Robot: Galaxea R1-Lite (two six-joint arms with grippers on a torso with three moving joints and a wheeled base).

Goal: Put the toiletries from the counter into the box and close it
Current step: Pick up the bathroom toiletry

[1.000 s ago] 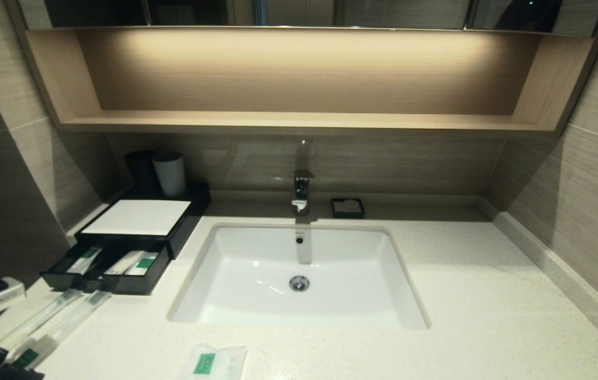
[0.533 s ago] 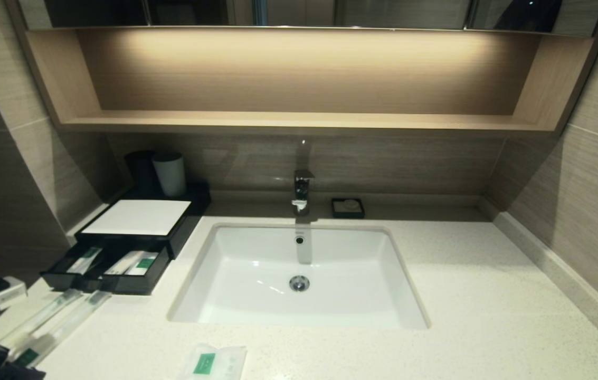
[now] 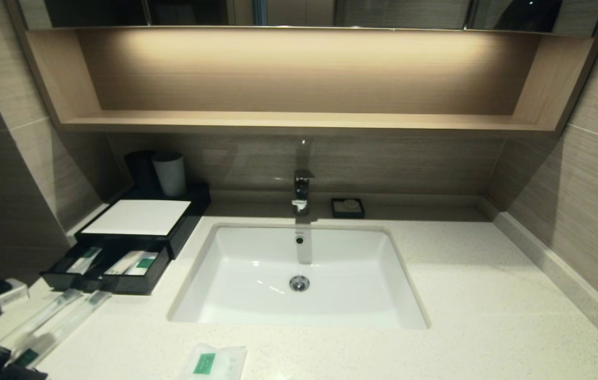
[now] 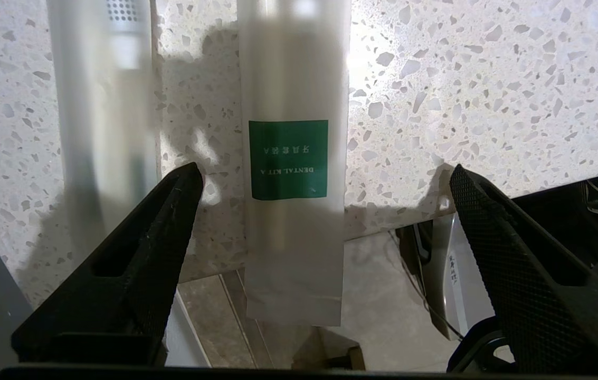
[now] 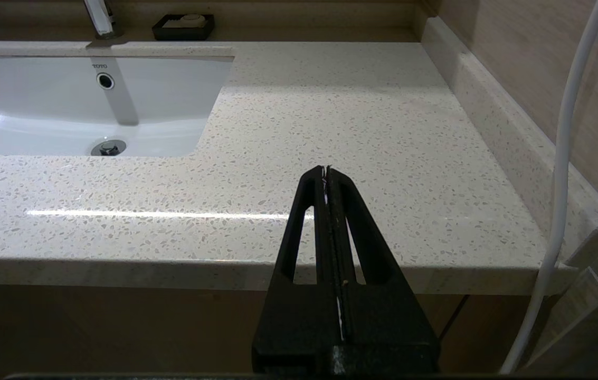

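A: What sits nearest, along the front edge?

B: The left gripper (image 4: 325, 174) hangs over the counter (image 3: 462, 295) lip at the near left corner, its two black fingers spread wide and holding nothing. One wrapped toothbrush (image 4: 293, 158) lies in that gap, its plain end poking out past the counter edge. A second toothbrush (image 4: 103, 105) lies just beside it, blurred and partly behind one finger.

A: And the right side?

B: The right gripper (image 5: 326, 174) sits low in front of the counter edge, fingers pressed together. A wide bare stretch of counter runs ahead of it to the wall.

A: Anything cut off?

B: The white sachet (image 3: 214, 363) at the front edge is clipped by the bottom of the head view. The left arm shows only as dark shapes in the corner.

A: Farther back?

B: The box (image 3: 140, 217) stands left of the sink (image 3: 299, 316), its drawer (image 3: 106, 282) pulled out toward the toothbrushes, with packets inside that are hard to identify. Behind it stands a grey cup (image 3: 170, 174); past the sink, a tap (image 3: 302, 191), a soap dish (image 3: 348, 208), then a lit wooden shelf (image 3: 299, 122).
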